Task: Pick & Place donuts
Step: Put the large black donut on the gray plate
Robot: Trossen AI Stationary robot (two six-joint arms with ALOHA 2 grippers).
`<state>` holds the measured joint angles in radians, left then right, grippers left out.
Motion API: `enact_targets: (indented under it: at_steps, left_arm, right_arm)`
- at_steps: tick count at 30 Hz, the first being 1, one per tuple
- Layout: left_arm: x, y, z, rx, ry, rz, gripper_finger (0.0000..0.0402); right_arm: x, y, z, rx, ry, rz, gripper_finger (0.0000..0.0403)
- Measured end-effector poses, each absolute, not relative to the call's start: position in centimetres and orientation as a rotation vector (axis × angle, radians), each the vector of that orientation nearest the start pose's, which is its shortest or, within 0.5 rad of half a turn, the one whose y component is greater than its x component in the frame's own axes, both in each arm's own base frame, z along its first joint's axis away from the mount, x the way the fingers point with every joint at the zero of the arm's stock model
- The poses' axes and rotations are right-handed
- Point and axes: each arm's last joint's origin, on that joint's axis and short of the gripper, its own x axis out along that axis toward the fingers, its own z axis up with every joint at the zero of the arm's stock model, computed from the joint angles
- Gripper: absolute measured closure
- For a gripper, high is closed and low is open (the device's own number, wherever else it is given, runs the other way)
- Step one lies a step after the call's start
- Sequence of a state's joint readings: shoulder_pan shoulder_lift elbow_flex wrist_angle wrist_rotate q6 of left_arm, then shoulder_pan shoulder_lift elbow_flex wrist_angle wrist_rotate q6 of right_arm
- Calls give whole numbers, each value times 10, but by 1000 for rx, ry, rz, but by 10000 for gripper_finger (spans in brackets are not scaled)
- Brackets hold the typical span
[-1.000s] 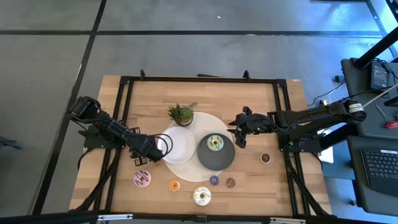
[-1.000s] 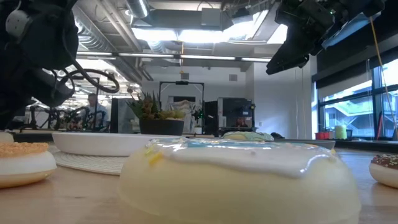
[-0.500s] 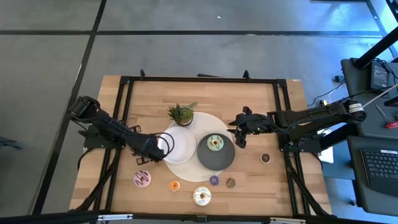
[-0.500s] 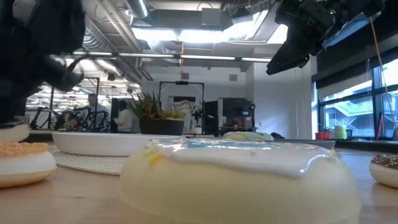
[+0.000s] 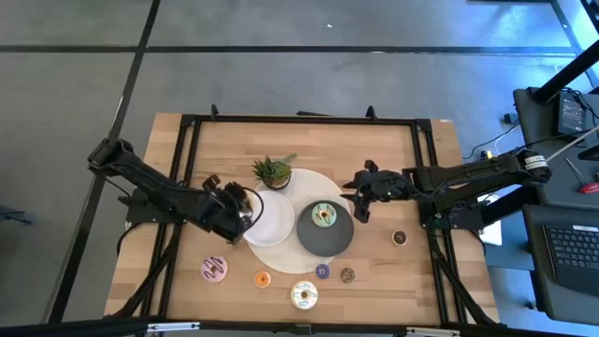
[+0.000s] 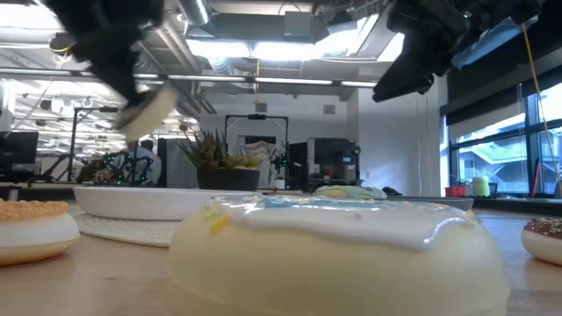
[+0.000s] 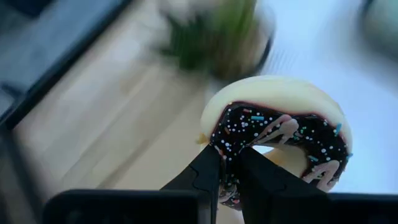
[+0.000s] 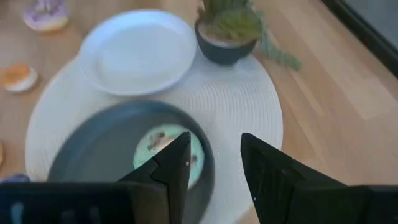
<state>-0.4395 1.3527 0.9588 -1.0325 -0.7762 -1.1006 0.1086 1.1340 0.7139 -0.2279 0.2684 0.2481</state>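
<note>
Logged the left gripper (image 5: 234, 208) up off the boards and at the left rim of the white plate (image 5: 273, 223); a second back, found lower and nearer the table's front-left. Fingers pinched on a chocolate-sprinkled donut (image 7: 280, 134), cream underside showing, held clear of the table and hanging in the air in the low view too (image 6: 149, 110). Read as pickup done and carry begun, with set-down on the white plate, still bare, the likely next step. Counted along the front edge, untouched over the same second: pink donut (image 5: 214, 270), orange mini (image 5: 263, 279), white-iced donut (image 5: 303, 296), purple mini (image 5: 322, 271), brown sprinkled mini (image 5: 347, 275). Behind the plates, noted the potted plant (image 5: 272, 171), close to the carry path, so worth a wide berth. Further right, on the dark grey plate (image 5: 316, 241), saw one green-iced donut (image 5: 324, 215) already placed. Beyond it, found the right gripper (image 5: 360, 201) hovering over that plate's right rim, fingers spread and empty, no shift from a second ago. Last, near the right edge, marked a small chocolate donut (image 5: 400, 238) lying loose on the wood. Judged the job well short of halfway: one on a plate, one in transit, six waiting.
</note>
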Motion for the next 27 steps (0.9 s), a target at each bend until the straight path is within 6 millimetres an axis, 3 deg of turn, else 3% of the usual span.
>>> enact_targets:
  at_steps: [6, 11, 19, 27]
  left_arm:
    - [250, -95, 244, -80, 444, 786, 363]
    - [285, -107, 244, 3, 230, 844, 367]
    - [315, -113, 223, 70, 152, 943, 367]
    - [326, -119, 203, 37, 137, 931, 364]
  right_arm:
    - [255, 22, 235, 5, 532, -116, 259]
    - [278, 41, 223, -115, 440, -10, 259]
    - [290, 68, 214, -242, 328, -218, 276]
    - [295, 74, 205, -130, 311, -240, 287]
